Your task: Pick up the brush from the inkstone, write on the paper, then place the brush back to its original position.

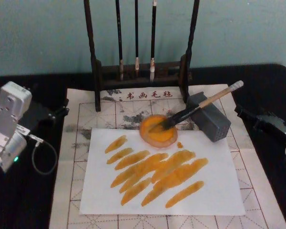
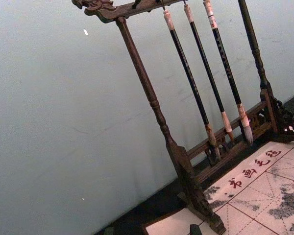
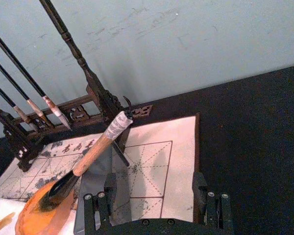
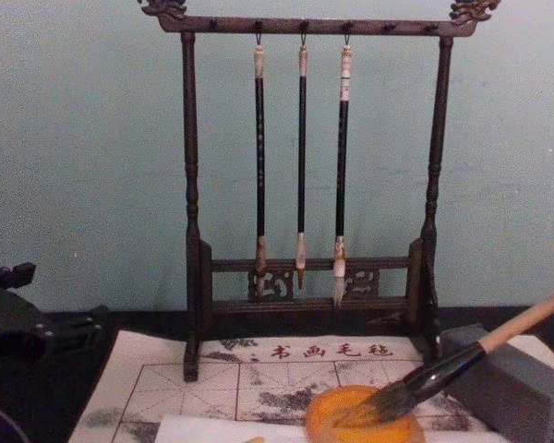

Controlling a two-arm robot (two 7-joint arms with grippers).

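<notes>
Brush (image 1: 200, 108) lies tuft-down in the orange dish (image 1: 158, 131), handle propped on the grey block (image 1: 210, 116), slanting up toward the right tool (image 3: 156, 200), which waits nearer, fingers apart, empty. Left tool (image 1: 57, 112) parked beyond the paper (image 1: 162, 191).

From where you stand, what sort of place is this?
Probably a calligraphy practice desk: a dark wooden rack of hanging thin brushes, a beige red-gridded mat, and a white paper sheet covered in orange strokes.

White paper (image 1: 214, 191) streaked orange; mat (image 1: 86, 119) red-gridded.
</notes>
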